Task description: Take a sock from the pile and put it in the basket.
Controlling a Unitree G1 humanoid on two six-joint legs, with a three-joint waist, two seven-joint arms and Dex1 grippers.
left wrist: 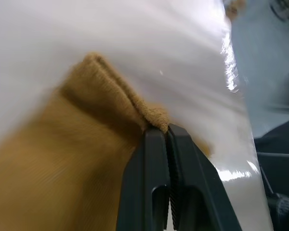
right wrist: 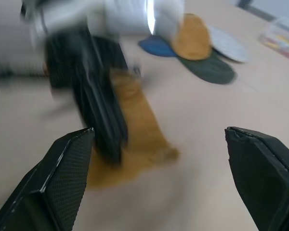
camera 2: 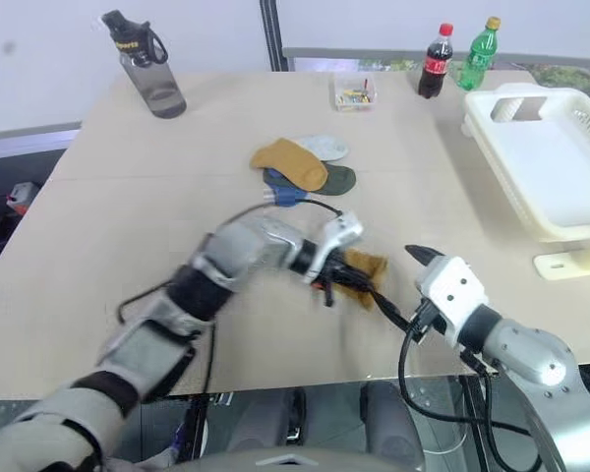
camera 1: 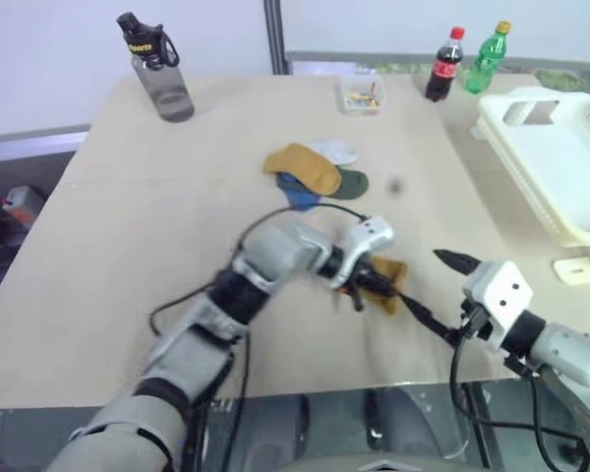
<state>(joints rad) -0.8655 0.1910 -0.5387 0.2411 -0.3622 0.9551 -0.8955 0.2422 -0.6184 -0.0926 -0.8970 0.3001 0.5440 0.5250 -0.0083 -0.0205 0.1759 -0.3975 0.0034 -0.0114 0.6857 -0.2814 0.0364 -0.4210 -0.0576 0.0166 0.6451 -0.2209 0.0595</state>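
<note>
The pile [camera 1: 315, 172] of mustard, pale, blue and dark green socks lies mid-table. My left gripper [camera 1: 367, 286] reaches across to the right of it and is shut on the edge of a mustard-yellow sock [camera 1: 389, 272]. In the left wrist view its black fingers [left wrist: 156, 159] pinch the sock [left wrist: 62, 159] at its hem. The sock's loose end hangs down to the tabletop; I cannot tell whether it touches. My right gripper [camera 1: 438, 288] is open just right of the sock, pointing at it, with nothing between its fingers [right wrist: 62, 178]. The cream basket [camera 1: 556, 167] stands at the table's right edge.
A grey water bottle [camera 1: 157, 69] stands at the back left. At the back right are a small clear box [camera 1: 362, 96] of colourful bits, a cola bottle [camera 1: 444, 64] and a green bottle [camera 1: 489, 57]. The table's front edge runs just below both arms.
</note>
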